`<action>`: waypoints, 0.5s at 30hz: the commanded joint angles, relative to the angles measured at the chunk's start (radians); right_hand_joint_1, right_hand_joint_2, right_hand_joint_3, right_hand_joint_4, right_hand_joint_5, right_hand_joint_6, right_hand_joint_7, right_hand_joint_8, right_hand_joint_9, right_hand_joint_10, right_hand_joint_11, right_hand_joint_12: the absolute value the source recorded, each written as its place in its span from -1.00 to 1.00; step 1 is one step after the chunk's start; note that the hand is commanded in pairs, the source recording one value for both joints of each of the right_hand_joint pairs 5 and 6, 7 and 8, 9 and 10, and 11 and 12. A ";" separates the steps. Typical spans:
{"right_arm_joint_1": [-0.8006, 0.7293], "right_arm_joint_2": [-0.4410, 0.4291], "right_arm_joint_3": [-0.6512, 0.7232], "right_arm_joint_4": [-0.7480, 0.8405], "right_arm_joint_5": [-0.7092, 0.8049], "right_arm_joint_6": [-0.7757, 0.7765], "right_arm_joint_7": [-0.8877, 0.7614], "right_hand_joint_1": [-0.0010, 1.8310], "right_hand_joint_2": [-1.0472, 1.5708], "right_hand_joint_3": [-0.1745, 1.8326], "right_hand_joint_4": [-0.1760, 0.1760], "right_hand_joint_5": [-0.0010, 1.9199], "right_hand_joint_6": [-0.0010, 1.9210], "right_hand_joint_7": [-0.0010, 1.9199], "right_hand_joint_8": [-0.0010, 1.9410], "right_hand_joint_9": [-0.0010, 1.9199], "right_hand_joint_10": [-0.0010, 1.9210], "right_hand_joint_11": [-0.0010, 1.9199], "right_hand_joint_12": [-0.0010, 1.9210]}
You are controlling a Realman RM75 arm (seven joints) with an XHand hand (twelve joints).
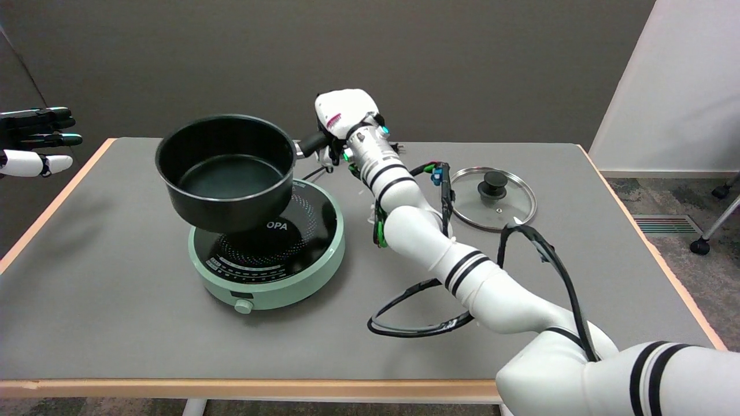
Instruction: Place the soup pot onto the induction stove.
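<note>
We hold the soup pot (226, 171) by its handle, right hand (341, 115) fingers clamped, tilted just above the induction stove (267, 254) toward the counter's far-left side. Next we likely level and lower it, centred.

The round black soup pot (226, 172) looks like matt-coated metal with a smooth inside. Below it, the mint-green plastic induction stove (267, 254) has a glossy black glass top. Right of the stove lies a glass lid (493, 198), rimmed in shiny metal, on the matt grey table (115, 289).
</note>
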 commanded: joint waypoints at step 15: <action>-0.125 0.009 0.076 0.043 -0.007 -0.024 -0.066 0.07 0.78 -0.21 -0.21 1.00 1.00 1.00 0.98 1.00 1.00 1.00 1.00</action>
